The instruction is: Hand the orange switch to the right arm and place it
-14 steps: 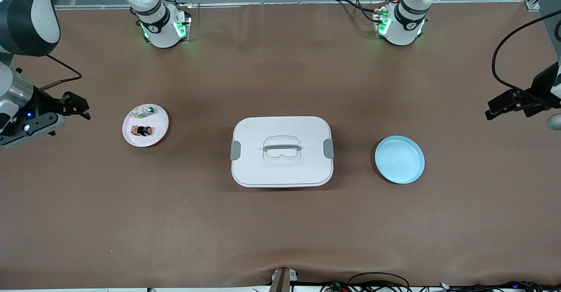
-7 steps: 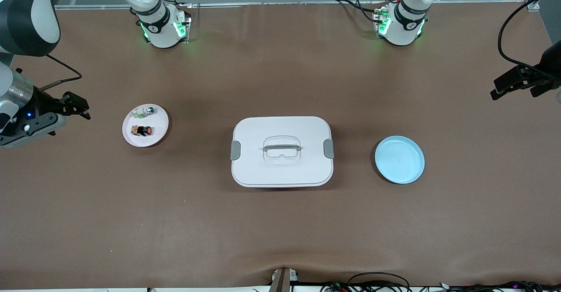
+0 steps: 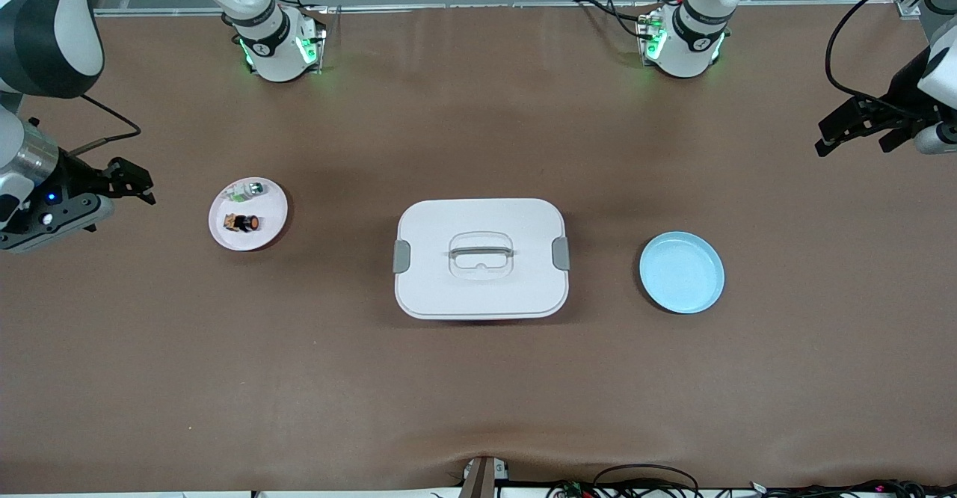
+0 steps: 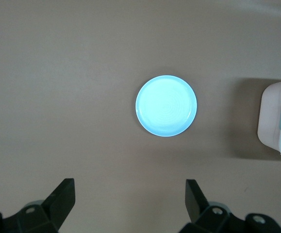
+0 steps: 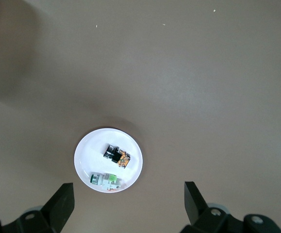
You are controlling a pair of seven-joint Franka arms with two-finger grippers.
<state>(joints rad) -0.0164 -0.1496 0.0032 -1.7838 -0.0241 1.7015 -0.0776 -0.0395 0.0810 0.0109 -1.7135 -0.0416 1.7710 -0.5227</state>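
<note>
The orange switch [image 3: 243, 223] lies on its side on a small white plate [image 3: 273, 210] toward the right arm's end of the table. A white-green-silver part [image 3: 249, 193] lies on the same plate. My right gripper [image 3: 138, 182] is open and empty, up in the air beside the plate toward the table's end. Its wrist view shows the switch [image 5: 117, 155], the plate [image 5: 89, 150] and the open gripper [image 5: 128, 194]. My left gripper [image 3: 826, 135] is open and empty, high over bare table at the left arm's end; its wrist view shows it open [image 4: 129, 191].
A white lidded box [image 3: 481, 259] with a handle and grey clips stands mid-table. An empty light-blue plate [image 3: 681, 272] lies between the box and the left arm's end; it shows in the left wrist view [image 4: 166, 105] next to the box's edge [image 4: 278, 121].
The left gripper has swung toward the robots' base edge of the table at its own end. The right arm, the switch and the plates have not moved.
</note>
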